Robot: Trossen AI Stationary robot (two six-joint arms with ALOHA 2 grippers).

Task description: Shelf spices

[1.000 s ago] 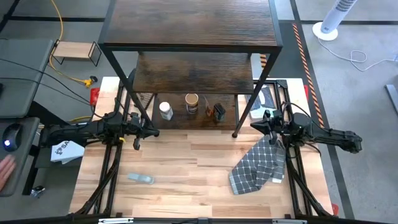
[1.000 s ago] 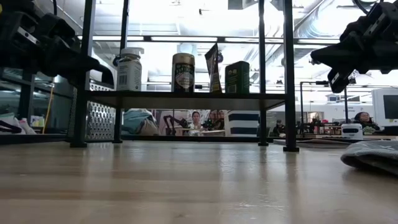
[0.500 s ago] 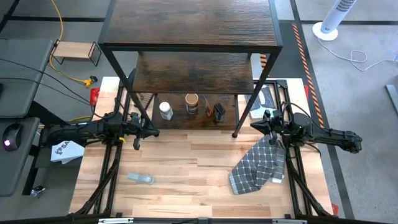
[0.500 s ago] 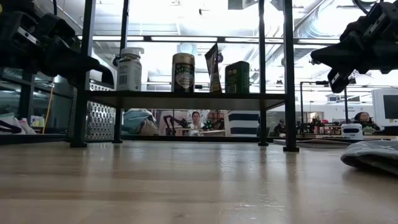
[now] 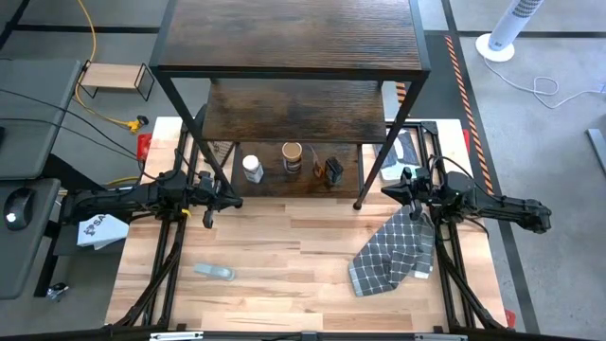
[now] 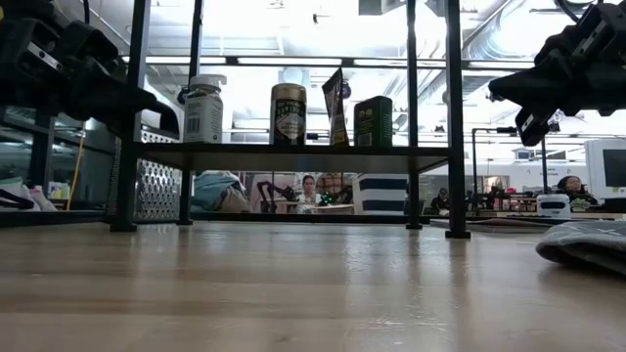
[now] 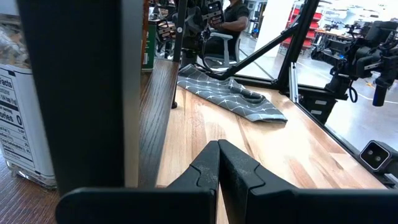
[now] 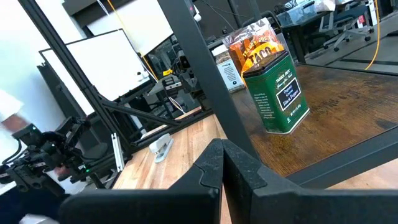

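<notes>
The shelf [image 5: 294,57] stands at the table's far side. On its lowest board [image 6: 293,152] stand a white-capped jar [image 5: 252,168], a tan-lidded brown jar [image 5: 292,156], a reddish-brown packet [image 5: 313,166] and a dark green tin [image 5: 333,170]. They also show in the low view: jar [image 6: 203,110], brown jar [image 6: 289,113], packet [image 6: 335,108], tin [image 6: 373,121]. No slim amber bottle shows. My left gripper [image 5: 230,199] is shut and empty by the shelf's left front post [image 7: 78,93]. My right gripper [image 5: 386,192] is shut and empty by the right front post, and the tin [image 8: 280,90] is in its wrist view.
A grey checked cloth [image 5: 393,251] lies at the table's right, below my right arm. A light grey-white stapler lies near the front left. A metal box grater [image 6: 156,191] stands behind the shelf. A small light-wood stand [image 5: 115,78] sits off the table.
Both arms have kept still. A person's hand at the desk left of the table has gone out of the high view.
</notes>
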